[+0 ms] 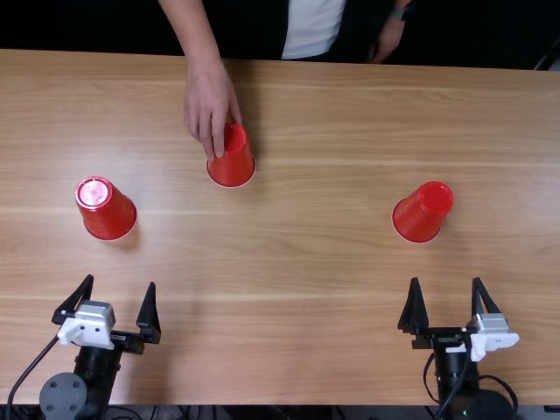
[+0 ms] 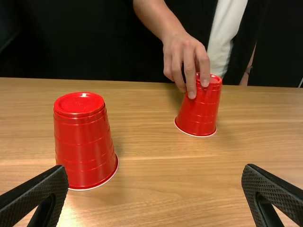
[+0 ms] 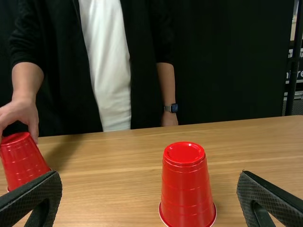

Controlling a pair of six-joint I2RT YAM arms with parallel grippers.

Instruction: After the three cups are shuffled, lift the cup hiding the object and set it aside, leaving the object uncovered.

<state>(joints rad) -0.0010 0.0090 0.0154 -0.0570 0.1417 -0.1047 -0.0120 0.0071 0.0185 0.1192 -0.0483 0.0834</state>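
Surface: light brown wooden table (image 1: 297,262), with three upside-down red plastic cups standing well apart.
Person's hand (image 1: 208,103): fingers on the middle cup (image 1: 232,159), farthest back.
Left cup (image 1: 106,208): straight ahead of the left gripper (image 1: 118,284), whose fingers are apart.
Right cup (image 1: 423,211): ahead of the right gripper (image 1: 445,283), whose fingers are apart.
Hiding cup: cannot tell; the middle cup is nearer the left gripper.

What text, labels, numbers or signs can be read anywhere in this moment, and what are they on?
Nothing here can be read.
Left cup, middle cup, right cup: plain red, no print.
White lettering in the room behind: cut off at the edge, not readable.
Watch on the person's wrist: face too small to read.
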